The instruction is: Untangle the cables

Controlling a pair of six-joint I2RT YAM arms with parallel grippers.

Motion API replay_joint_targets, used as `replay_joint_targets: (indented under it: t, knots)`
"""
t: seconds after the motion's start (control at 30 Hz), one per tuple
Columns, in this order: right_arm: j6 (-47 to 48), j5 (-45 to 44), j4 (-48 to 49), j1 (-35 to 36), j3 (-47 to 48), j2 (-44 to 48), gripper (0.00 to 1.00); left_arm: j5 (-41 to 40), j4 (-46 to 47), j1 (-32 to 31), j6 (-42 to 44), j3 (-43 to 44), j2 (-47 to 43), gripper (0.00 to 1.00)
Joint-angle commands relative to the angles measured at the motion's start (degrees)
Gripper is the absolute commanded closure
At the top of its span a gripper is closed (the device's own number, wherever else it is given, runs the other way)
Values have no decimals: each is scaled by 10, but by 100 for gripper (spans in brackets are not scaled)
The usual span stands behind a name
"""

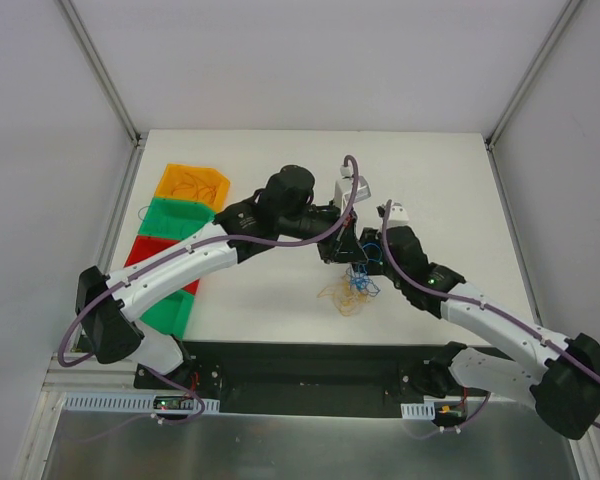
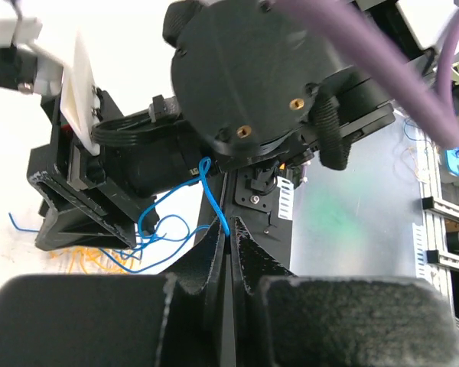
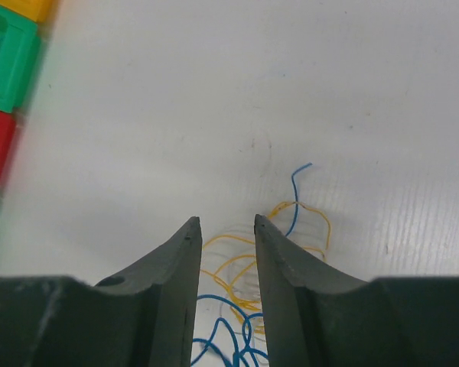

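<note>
Left gripper (image 2: 228,229): jaws pressed together, pinching a single blue strand (image 2: 214,200) of the cables (image 1: 350,292). The strand left the jaw line, rose to a small kink, then curled down in loose loops towards the table (image 1: 280,300).

Right gripper (image 3: 226,222): fingers parted by a narrow gap. Nothing was clamped between them. Blue and yellow strands showed through the gap on the surface below, but whether the tips touched any wire could not be told.

Location of the cables: a small loose clump on the white table, near its front edge. It lay just in front of the two grippers, which met behind it in the top view. Part of the clump was lifted on the pinched blue strand and the rest lay flat.

Materials and shapes:
- Cables: very thin and flexible, in blue and yellow-orange. They formed open curls and loops, and one free blue end stood out past the right fingers.
- Left fingers: black, matte, grainy surface, meeting in a straight seam.
- Right fingers: dark, matte, wedge-shaped, tapering to blunt tips.
- Table: white, smooth, faintly ribbed on the right in the right wrist view.
- Bins, far left of the table: an orange bin (image 1: 192,183) with thin wire inside, then a green bin (image 1: 180,216) and a red bin (image 1: 160,255). They were rigid plastic with a glossy finish.
</note>
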State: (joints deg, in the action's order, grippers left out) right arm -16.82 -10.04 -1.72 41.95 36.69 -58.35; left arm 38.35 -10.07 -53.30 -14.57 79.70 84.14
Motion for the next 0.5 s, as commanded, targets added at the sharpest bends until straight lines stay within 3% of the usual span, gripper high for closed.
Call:
replay_joint_targets:
  t: [0.0,0.13,0.3,0.47]
  knots:
    - [7,-46,-36,3,-3,5,63,-25,22,-4,33,-5,-35,100]
    - [-1,-88,-150,-1,-14,66,61,-67,18,-4,38,-11,-33,100]
    - [-32,-87,-237,-1,-50,210,61,-88,13,-5,24,-10,-28,100]
    - [-25,19,-184,-2,-106,313,45,-99,13,-5,22,-11,-29,100]
